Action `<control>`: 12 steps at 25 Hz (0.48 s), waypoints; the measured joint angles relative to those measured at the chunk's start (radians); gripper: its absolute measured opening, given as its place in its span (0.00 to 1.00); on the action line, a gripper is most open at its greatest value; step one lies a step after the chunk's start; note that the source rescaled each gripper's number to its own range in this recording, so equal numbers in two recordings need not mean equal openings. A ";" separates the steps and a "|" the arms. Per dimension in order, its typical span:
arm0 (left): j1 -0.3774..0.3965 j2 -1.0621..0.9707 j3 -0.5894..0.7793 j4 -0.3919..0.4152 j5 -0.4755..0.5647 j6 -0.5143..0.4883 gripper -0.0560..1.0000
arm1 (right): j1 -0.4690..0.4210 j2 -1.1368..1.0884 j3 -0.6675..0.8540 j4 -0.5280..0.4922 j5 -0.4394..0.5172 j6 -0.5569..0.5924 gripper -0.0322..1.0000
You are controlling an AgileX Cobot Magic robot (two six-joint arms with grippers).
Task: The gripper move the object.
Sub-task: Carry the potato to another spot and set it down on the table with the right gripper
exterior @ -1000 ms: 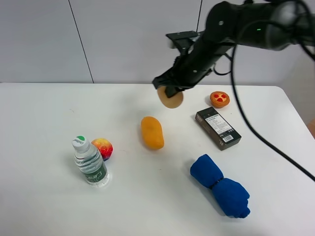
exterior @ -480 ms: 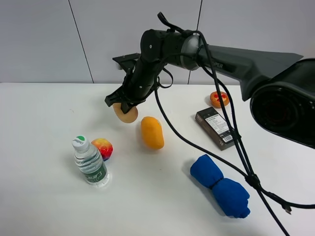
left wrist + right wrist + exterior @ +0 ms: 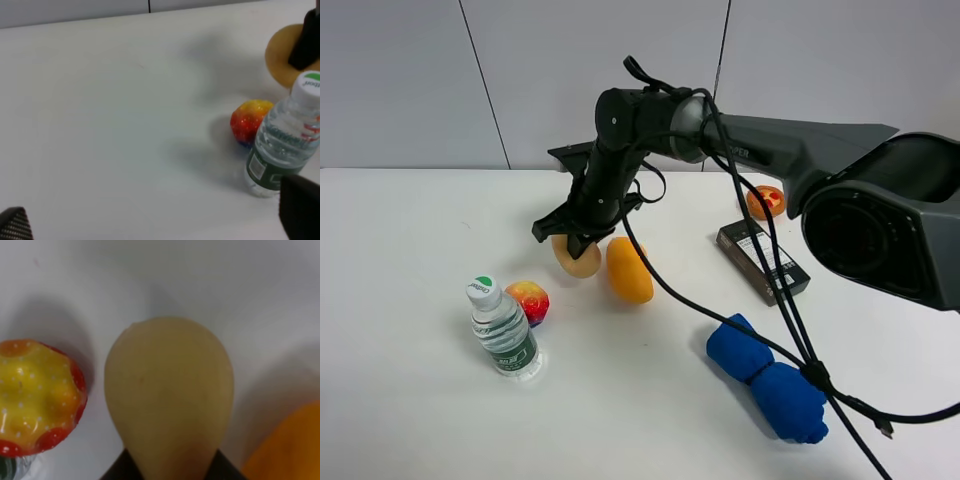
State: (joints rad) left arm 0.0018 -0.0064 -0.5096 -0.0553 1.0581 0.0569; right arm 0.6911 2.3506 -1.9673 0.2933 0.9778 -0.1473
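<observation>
Potato (image 3: 577,262) is clamped between the fingers of the right gripper (image 3: 572,241), which has carried it leftward past the mango (image 3: 628,270) and lowered it into the gap between the mango and the peach (image 3: 528,302). Contact with the tabletop (image 3: 410,230) cannot be confirmed, but the transfer appears nearly complete, with set-down and release remaining. Left gripper (image 3: 157,220) fingers stand apart, holding nothing.

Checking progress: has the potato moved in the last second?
Yes. In the high view, the potato went from upper right of the mango to its left, in the right gripper.
</observation>
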 joint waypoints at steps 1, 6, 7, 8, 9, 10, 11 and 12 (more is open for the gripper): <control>0.000 0.000 0.000 0.000 0.000 0.000 1.00 | 0.002 0.003 0.000 0.002 0.000 0.000 0.08; 0.000 0.000 0.000 0.000 0.000 0.000 1.00 | 0.008 0.014 0.000 0.008 -0.004 0.010 0.60; 0.000 0.000 0.000 0.000 0.000 0.000 1.00 | 0.008 0.014 0.000 0.007 -0.007 0.026 0.70; 0.000 0.000 0.000 0.000 0.000 0.000 1.00 | 0.008 0.014 0.000 0.006 -0.009 0.047 0.76; 0.000 0.000 0.000 0.000 0.000 0.000 1.00 | 0.008 0.014 -0.001 0.006 -0.012 0.066 0.80; 0.000 0.000 0.000 0.000 0.000 0.000 1.00 | 0.008 0.014 -0.003 0.006 -0.015 0.086 0.82; 0.000 0.000 0.000 0.000 0.000 0.000 1.00 | 0.008 0.013 -0.003 0.004 -0.018 0.099 0.84; 0.000 0.000 0.000 0.000 0.000 0.000 1.00 | 0.008 0.011 -0.003 0.002 -0.018 0.107 0.85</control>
State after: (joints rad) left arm 0.0018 -0.0064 -0.5096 -0.0553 1.0581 0.0569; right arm 0.6995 2.3615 -1.9704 0.2957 0.9594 -0.0405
